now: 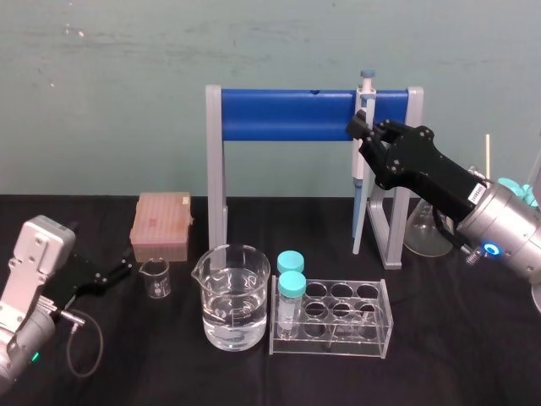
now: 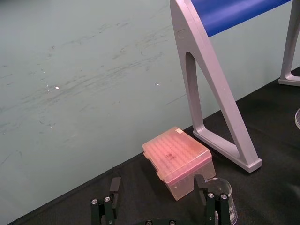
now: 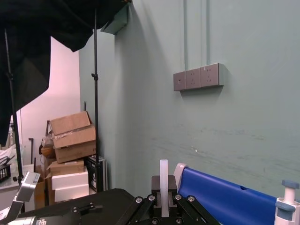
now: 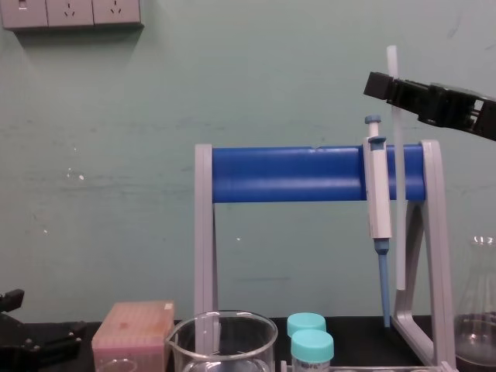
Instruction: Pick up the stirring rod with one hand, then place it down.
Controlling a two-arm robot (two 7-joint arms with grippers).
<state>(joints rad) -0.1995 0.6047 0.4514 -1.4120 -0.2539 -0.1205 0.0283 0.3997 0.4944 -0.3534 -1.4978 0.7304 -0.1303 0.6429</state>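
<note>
Two fingers point(image 4: 379, 84) of right gripper point(image 4: 394, 90) pinch stirring rod point(image 4: 393, 62).

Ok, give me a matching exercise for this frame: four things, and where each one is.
Things: 1 stirring rod; 2 pipette; 3 pink box; 4 teal-capped tubes.
Places: A in the clear rack; B gripped upright by the right hand; C hanging on the blue-barred stand; D on the table near the open left hand.
Pairs: 1-B, 2-C, 3-D, 4-A.
</note>
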